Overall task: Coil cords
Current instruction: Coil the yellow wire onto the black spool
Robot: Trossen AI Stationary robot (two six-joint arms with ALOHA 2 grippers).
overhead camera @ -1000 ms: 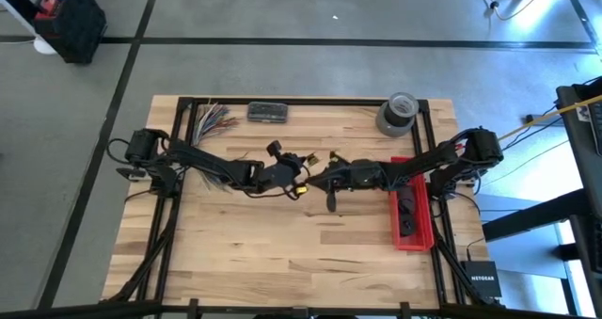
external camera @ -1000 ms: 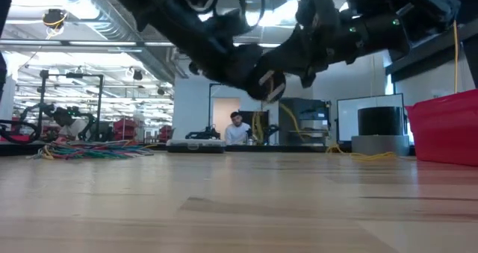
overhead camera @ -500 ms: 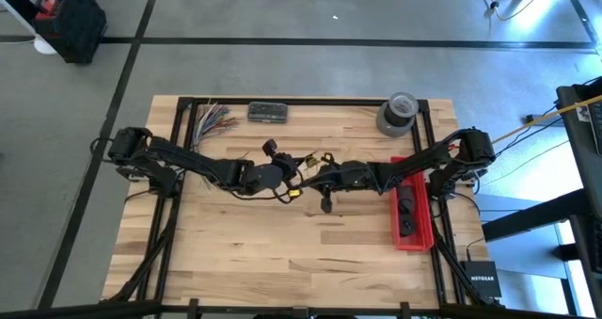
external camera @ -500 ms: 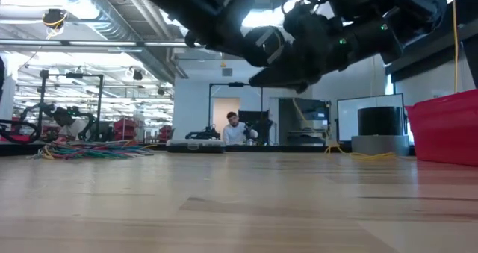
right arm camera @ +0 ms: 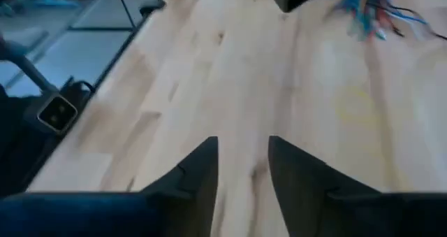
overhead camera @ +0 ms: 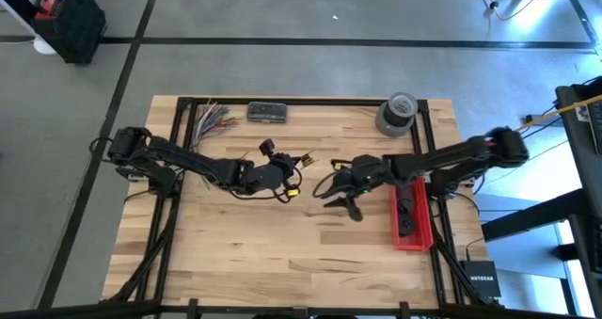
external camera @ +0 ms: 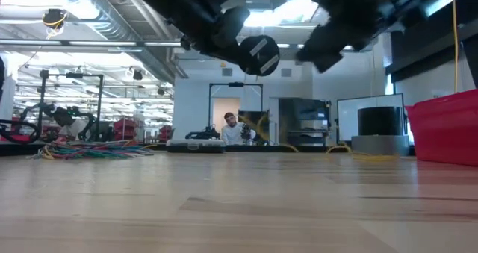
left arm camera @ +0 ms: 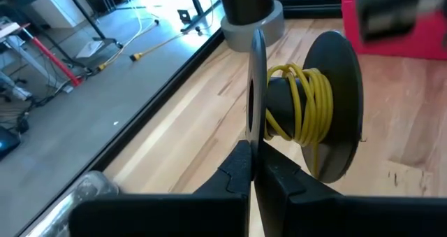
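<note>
1. Over mid-table (overhead camera: 310, 253), my left gripper (left arm camera: 253, 168) is clamped on the black spool (left arm camera: 307, 111); yellow cord (left arm camera: 304, 104) sits wound round its core.
2. My right gripper (right arm camera: 243, 168) hovers alongside, fingers parted, empty.
3. I judge steady tension keeps turns neat; avoid tilting the flange.

Light wood plank tabletop (overhead camera: 282, 253) with black frame rails along its left, right and far edges. Multicoloured wire bundle (overhead camera: 214, 119) lies at far-left corner, fanned out. Dark flat rectangular case (overhead camera: 267, 111) sits at far edge, just beside the wires. Grey tape roll (overhead camera: 396, 113) with a dark cylinder on it stands at far-right corner. Red bin (overhead camera: 411, 215) rests along right edge, dark item inside. Near half of tabletop bare wood.
</note>
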